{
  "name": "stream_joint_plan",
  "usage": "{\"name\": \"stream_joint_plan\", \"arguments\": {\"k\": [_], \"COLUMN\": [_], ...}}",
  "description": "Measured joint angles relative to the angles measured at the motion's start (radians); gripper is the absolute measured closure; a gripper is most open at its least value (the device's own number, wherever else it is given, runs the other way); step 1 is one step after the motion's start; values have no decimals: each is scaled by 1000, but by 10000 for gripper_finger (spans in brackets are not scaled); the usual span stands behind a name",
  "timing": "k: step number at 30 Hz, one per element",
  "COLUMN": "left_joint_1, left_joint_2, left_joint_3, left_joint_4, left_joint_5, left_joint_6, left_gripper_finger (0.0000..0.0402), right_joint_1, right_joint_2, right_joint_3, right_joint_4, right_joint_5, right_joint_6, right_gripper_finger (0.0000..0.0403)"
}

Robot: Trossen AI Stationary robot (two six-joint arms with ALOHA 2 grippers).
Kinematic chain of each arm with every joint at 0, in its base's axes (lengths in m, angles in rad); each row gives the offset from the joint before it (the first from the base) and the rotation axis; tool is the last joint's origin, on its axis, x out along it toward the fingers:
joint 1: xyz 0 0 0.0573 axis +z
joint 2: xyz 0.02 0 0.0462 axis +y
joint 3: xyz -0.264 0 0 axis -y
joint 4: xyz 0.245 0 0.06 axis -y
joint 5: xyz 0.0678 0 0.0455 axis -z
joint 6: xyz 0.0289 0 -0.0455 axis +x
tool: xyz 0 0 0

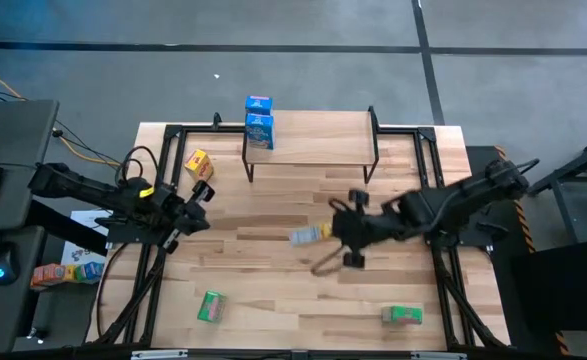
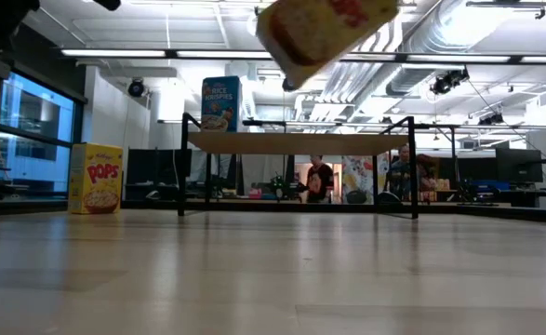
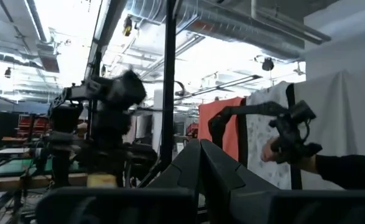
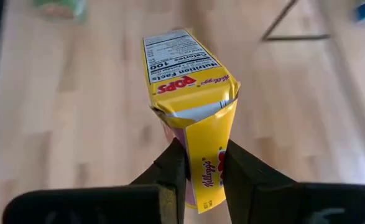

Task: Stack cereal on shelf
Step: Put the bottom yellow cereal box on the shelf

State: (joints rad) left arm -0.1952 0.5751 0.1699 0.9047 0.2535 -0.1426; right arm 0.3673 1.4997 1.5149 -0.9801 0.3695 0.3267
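Observation:
The shelf (image 1: 313,135), a light board on black legs, stands at the table's far middle and shows in the low view too (image 2: 296,141). Two blue cereal boxes (image 1: 259,120) show at its left end; the low view shows one upright on the board (image 2: 220,102). A yellow box (image 1: 199,165) stands on the table left of the shelf. Two green boxes (image 1: 210,306) (image 1: 402,315) lie near the near edge. My right gripper (image 1: 345,236) is over mid-table, shut on the second yellow box (image 1: 308,234). My left gripper (image 1: 201,195) waits, shut, at the table's left. My right gripper (image 4: 204,149) pinches the yellow box between its two fingers (image 4: 175,167), at the box's end nearest the wrist (image 4: 205,177). It comes slanting steeply down from the table's right. The box points away beyond the fingertips, toward the left, lifted clear of the table (image 2: 324,28) and tilted.
The black frame rails (image 1: 163,160) run along the table's left and right sides. Bare wood lies between the shelf and the green boxes. People stand in the room beyond the table (image 2: 317,179), and a hand (image 3: 275,152) shows in the left wrist view.

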Motion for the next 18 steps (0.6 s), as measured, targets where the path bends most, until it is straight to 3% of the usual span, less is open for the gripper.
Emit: {"name": "stream_joint_plan", "arguments": {"k": [7,11,18], "left_joint_1": [-3,-3,-2], "left_joint_2": [1,1,1], "left_joint_3": [0,0,0], "left_joint_4": [-2,-3,-7], "left_joint_5": [-1,-4,-7], "left_joint_6": [22,35,60], "left_gripper_finger": [398,398,398], "right_joint_1": [-184,-281,-457], "right_joint_2": [30,95,242], "right_joint_3": [206,377,601], "right_joint_4": [-70,-221,-547], "right_joint_5": [169,282,200], "right_joint_6": [-189,-248,-142], "right_gripper_finger": [348,348,348]}}
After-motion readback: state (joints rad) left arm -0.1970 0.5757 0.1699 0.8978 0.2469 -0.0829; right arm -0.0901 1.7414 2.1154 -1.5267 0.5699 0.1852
